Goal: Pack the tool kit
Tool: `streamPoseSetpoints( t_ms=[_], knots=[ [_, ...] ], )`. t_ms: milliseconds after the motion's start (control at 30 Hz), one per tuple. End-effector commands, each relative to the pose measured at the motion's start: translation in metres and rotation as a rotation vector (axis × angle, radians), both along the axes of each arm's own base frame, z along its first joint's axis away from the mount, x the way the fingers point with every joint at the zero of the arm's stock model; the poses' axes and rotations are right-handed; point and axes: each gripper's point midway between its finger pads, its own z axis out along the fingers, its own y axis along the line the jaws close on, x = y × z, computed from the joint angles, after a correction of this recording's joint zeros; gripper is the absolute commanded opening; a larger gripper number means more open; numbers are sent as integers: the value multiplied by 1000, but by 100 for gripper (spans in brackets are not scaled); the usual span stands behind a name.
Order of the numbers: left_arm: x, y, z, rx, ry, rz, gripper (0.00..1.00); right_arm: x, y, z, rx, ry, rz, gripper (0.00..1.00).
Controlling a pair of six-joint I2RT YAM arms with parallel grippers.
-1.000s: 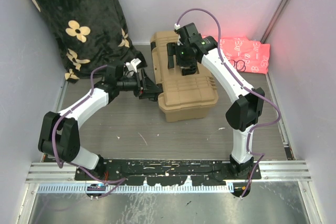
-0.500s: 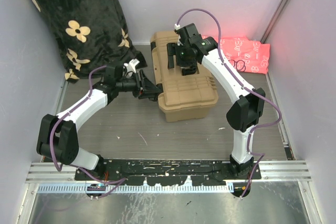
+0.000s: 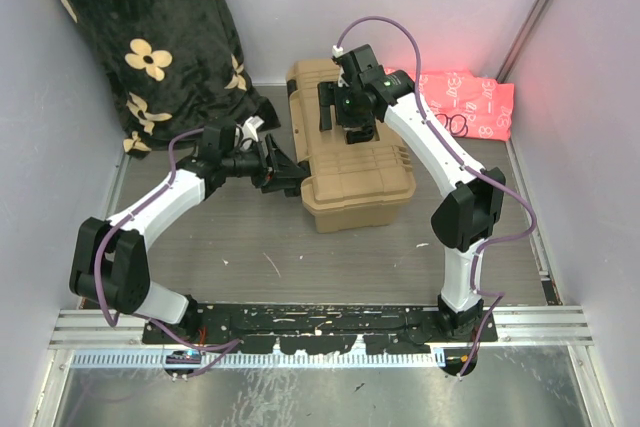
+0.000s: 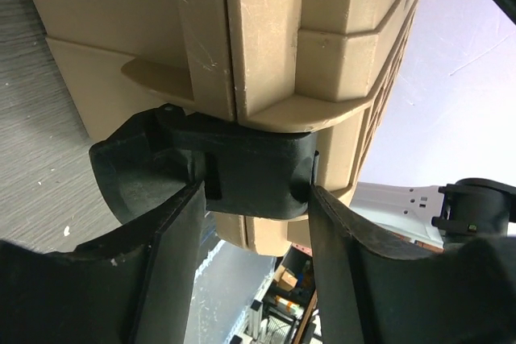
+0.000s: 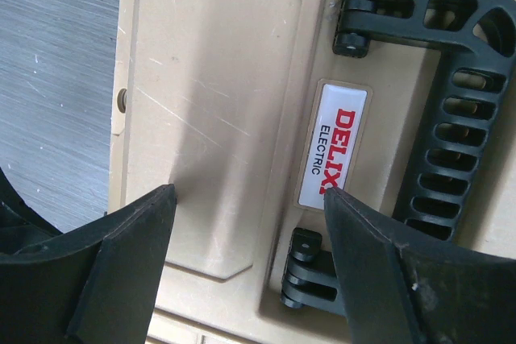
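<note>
Your left gripper [image 4: 256, 189] has barely shifted. Only its wrist view shows the latch [image 4: 258, 159] between half-open jaws, grip unclear. Your right gripper [image 5: 248, 193] gapes empty over the toolbox [image 5: 210, 78].

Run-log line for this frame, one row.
toolbox: lid shut | left gripper: astride latch | right gripper: open over lid, beside handle

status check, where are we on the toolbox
Left gripper at toolbox side, fingers flanking the black latch, grip unclear. Right gripper open over the closed lid, beside the handle. Nothing blocking the lid.
</note>
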Motion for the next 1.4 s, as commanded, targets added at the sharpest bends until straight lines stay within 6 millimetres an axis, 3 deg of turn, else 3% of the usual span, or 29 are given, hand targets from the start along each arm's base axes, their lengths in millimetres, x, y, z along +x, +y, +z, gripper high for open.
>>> streamPoseSetpoints(
  t_ms=[0, 233, 533, 1067, 1367],
  knots=[
    [0, 7, -29, 84, 110, 43, 54, -35, -11, -57, -109, 217, 10, 79],
    [2, 5, -42, 83, 127, 32, 70, -35, -12, -57, -111, 216, 10, 79],
    [6, -4, -53, 50, 124, 6, 76, -31, -9, -53, -107, 206, 8, 79],
    [27, -44, -26, -229, -17, -26, 79, -36, -14, -53, -124, 231, 0, 79],
    [18, -69, 8, -340, -90, -79, 79, -49, -22, -63, -147, 270, -9, 79]
  ],
)
